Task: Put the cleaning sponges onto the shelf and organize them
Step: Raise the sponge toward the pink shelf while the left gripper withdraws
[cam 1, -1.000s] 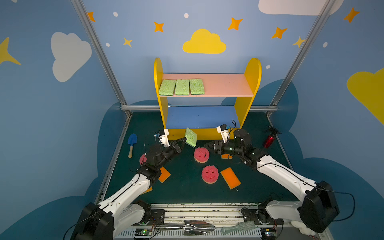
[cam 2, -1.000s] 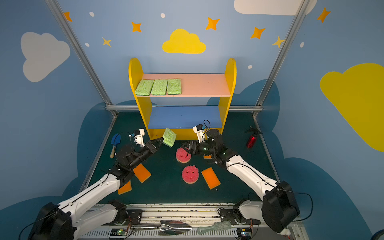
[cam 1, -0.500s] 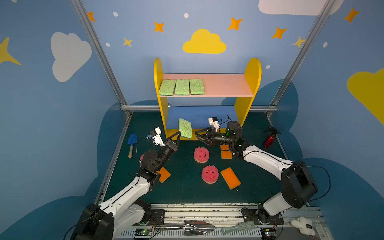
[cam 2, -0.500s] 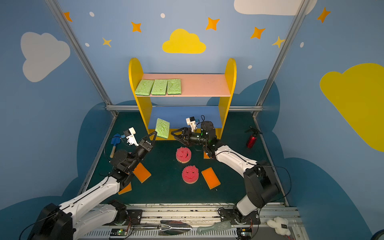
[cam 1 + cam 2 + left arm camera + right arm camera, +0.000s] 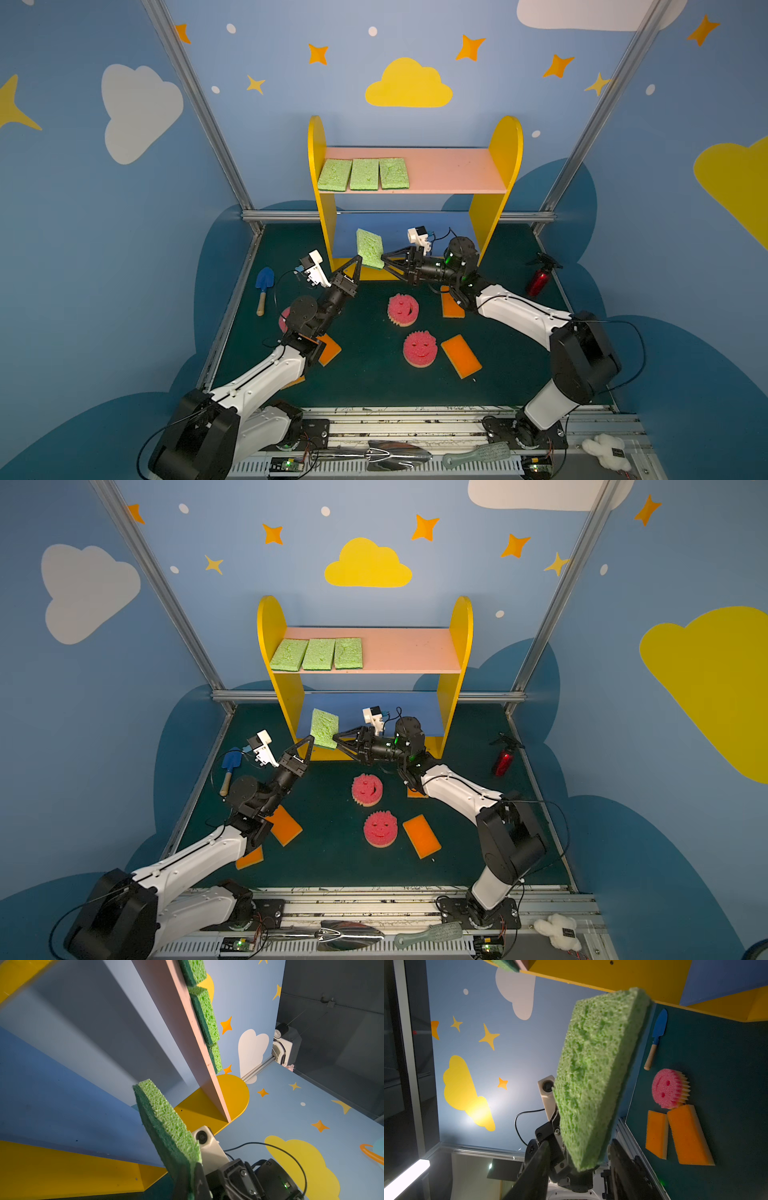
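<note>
Clock directions are read off the top views, with 12 at the back wall.

The left gripper (image 5: 358,262) is clamped on a green sponge (image 5: 369,248), pinching it by its lower edge. That sponge is up in the air, on edge and a bit tilted, just shy of 12 o'clock over the mat (image 5: 374,386). It's right in front of the shelf (image 5: 505,158), near the left side panel and roughly level with the blue board (image 5: 390,228).

The right gripper (image 5: 385,261) points in from the 3 o'clock side with its jaws apart, one on each side of the same sponge. In the right wrist view I see a gap on both sides, so it looks fairly wide and isn't gripping anything.

On the pink board (image 5: 449,170) a row of greens (image 5: 365,173) lies flat, three side by side at the 9 o'clock end.

Loose on the mat:
- A pink smiley (image 5: 402,309) sits near the centre.
- A second smiley (image 5: 419,348) is just toward 6 from it.
- A third smiley (image 5: 284,318) is at 9, mostly hidden behind the left arm.
- An orange sponge (image 5: 460,355) is at 4, just beside the second smiley.
- Another orange (image 5: 452,305) is at 3, half under the right arm.
- A third orange (image 5: 329,349) is at 8, poking out from under the left arm.
- An orange sliver (image 5: 249,857) is further out the same way.

The trowel (image 5: 264,282) lies near 9–10 by the mat's edge, and the red bottle (image 5: 539,278) stands around 3.
</note>
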Robot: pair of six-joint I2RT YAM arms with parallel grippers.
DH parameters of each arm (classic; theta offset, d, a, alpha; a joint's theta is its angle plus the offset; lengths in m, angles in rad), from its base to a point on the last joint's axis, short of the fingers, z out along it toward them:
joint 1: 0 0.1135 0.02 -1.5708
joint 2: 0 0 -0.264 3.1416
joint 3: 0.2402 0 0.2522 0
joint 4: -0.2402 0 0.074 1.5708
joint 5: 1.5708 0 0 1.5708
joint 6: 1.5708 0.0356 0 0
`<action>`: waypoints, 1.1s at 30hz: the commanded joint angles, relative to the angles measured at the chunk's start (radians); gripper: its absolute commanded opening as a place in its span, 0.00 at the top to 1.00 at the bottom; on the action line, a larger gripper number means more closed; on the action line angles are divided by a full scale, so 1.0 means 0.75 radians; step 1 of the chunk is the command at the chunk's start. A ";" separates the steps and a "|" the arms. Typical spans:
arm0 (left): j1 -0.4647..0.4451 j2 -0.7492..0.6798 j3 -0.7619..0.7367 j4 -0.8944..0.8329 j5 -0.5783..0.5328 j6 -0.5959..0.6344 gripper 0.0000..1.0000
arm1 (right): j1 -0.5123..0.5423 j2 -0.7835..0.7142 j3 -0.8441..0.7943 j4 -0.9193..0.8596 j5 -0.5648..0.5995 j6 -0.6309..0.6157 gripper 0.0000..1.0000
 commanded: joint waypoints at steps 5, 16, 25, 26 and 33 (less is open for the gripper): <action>0.003 -0.006 0.052 0.057 -0.017 0.030 0.97 | 0.008 0.011 0.051 0.065 -0.015 0.025 0.55; 0.004 0.053 0.035 0.108 -0.021 0.006 0.97 | 0.019 0.013 0.058 0.094 -0.019 0.049 0.71; 0.004 0.037 0.026 0.096 -0.025 -0.001 0.97 | 0.019 0.003 0.048 0.109 0.002 0.035 0.87; 0.004 0.037 0.025 0.091 -0.020 -0.003 0.97 | 0.019 0.003 0.048 0.109 0.005 0.027 0.90; 0.003 0.021 0.071 -0.064 0.094 0.048 0.01 | 0.012 -0.094 0.096 -0.208 -0.003 -0.207 1.00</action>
